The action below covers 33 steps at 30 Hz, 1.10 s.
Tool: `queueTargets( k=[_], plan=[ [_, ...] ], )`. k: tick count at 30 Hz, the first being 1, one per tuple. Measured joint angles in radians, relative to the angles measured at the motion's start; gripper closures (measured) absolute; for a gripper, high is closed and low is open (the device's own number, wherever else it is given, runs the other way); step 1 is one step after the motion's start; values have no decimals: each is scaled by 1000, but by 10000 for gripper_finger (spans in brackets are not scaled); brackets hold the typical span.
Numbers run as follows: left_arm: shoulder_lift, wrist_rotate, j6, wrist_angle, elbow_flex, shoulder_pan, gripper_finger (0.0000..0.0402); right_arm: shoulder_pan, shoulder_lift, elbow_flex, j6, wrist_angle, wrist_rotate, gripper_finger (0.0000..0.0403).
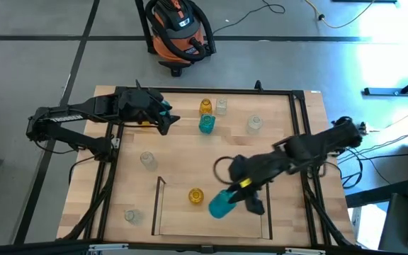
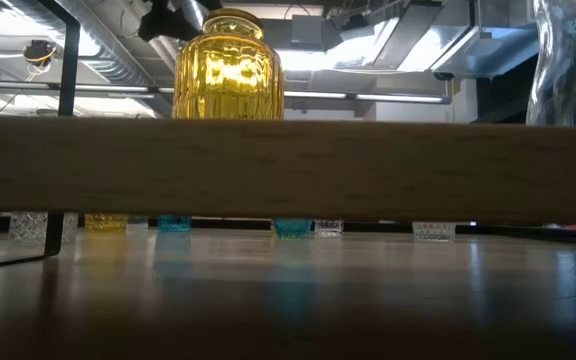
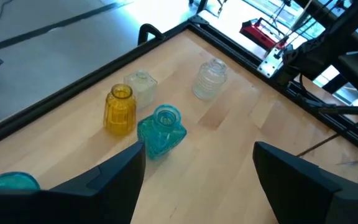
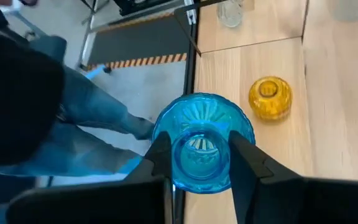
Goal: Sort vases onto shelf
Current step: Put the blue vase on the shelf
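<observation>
Over shelf: ribbed teal vase.

The light-wood worktop is bordered by a black metal frame. At its near edge lies the shelf, a shallow light-wood area with a thin dark rail on three sides; a round amber-yellow glass vase stands on it. Toward the far edge, a ribbed amber-yellow glass vase and a squarish clear glass vase stand just beside each other, with a squarish teal-blue glass vase just in front of them. A ribbed clear glass vase stands apart on the right. A clear glass vase stands left of centre, and another clear one near the front left corner.
</observation>
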Motion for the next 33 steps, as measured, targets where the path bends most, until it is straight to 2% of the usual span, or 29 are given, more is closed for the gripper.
queueTargets(
  k=[9,26,33],
  plan=[
    [0,9,0,-12,0,-1,113,4,158,145,-112,-178,60,339],
    [0,10,0,-179,0,-1,113,97,329,155,-183,-193,58,339],
    [0,10,0,-185,0,-1,113,131,384,155,-197,-174,45,339]
  ],
)
